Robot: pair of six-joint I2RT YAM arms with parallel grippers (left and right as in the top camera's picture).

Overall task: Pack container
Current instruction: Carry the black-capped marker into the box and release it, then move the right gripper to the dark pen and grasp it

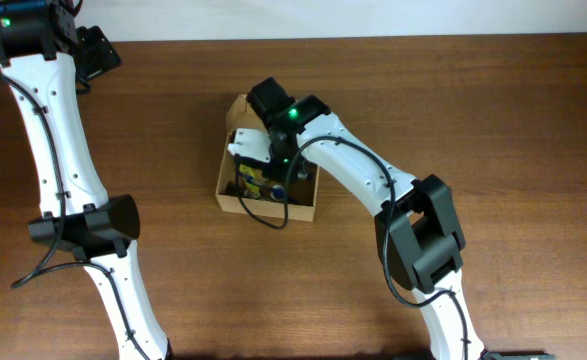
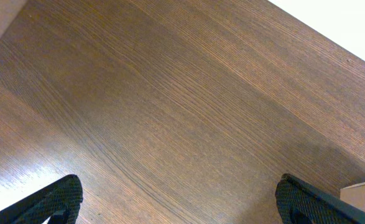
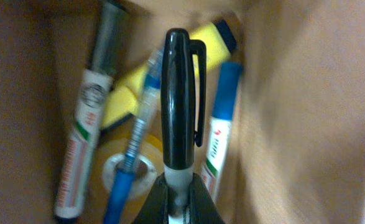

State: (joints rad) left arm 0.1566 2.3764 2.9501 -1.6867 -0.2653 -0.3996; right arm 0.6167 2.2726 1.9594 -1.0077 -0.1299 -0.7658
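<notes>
Reaching down into the box (image 1: 227, 175), which sat with its lid open near the middle of the table (image 1: 473, 90), my right gripper (image 3: 177, 186) was clamped tight on the end of a black pen (image 3: 177, 93), whose clipped cap pointed away from my fingers along the inside of the box. Under the pen, on the floor of the box, lay a grey-capped marker (image 3: 86, 118), a yellow highlighter (image 3: 123, 99), a blue pen (image 3: 138, 124), a blue-capped marker (image 3: 222, 118) and a roll of tape (image 3: 129, 165). My left gripper (image 2: 182, 205) hung well apart from the box, off to its far left, jaws spread wide over bare wood and holding nothing.
</notes>
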